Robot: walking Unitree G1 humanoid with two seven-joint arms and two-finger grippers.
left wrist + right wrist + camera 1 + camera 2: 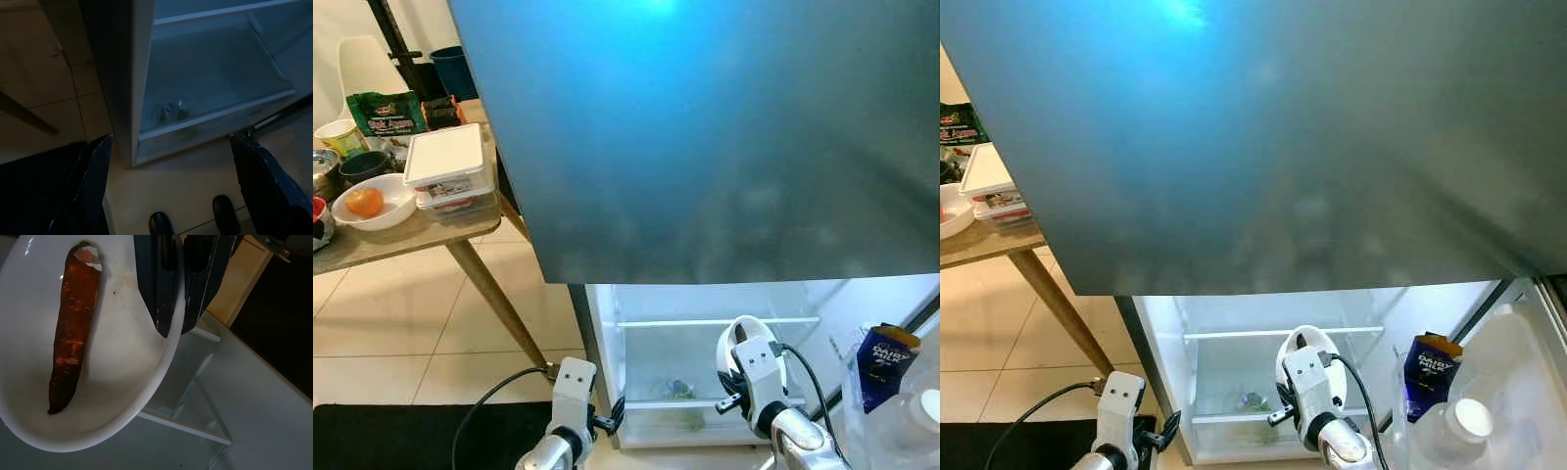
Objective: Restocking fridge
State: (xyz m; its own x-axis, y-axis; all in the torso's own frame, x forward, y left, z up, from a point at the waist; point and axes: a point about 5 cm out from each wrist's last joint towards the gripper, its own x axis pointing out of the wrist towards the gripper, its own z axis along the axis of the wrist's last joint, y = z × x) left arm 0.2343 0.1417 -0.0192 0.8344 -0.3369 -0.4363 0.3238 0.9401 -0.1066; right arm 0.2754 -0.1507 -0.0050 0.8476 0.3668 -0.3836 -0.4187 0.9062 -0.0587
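Right tool (177, 298) pinching bowl (122, 382) rim, carrot (73, 328) inside; left tool (171, 191) spread.

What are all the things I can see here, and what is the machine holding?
Fridge: one, dark grey door, open, lit inside.
Glass shelves: two, clear, inside fridge.
Milk carton: one, blue, door rack.
Bottle: one, clear with white cap, door rack.
Table: one, wooden, left of fridge.
Lidded boxes: two, white lids, on table.
Bowl with an orange: one, white, on table.
Plate: one, white, carrying a carrot, pinched by right gripper.
Left gripper: open, low before fridge.
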